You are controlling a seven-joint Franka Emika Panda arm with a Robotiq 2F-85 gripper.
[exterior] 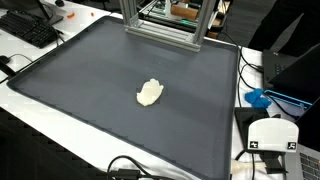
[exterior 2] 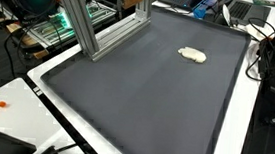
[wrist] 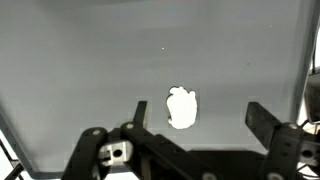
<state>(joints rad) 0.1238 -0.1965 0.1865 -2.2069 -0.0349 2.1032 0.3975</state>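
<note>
Your gripper (wrist: 192,128) hangs above the dark mat (wrist: 90,70), jaws spread wide and empty, the small white object (wrist: 181,108) lying flat just beyond the gap between them. In both exterior views that object (exterior: 149,93) sits mid-mat, nearer the edge opposite the aluminium frame (exterior: 165,25). No containers appear.

The gripper (wrist: 195,125) is seen only in the wrist view, entering from the bottom edge of that view. Its two dark fingers (wrist: 262,120) are spread wide apart, with a clear gap left between them, and nothing is held or touched by either fingertip. The gripper is held above the surface, facing down toward it. The black linkage and body of the gripper are visible along the lower edge. No part of the arm is shown in either exterior view.
</note>
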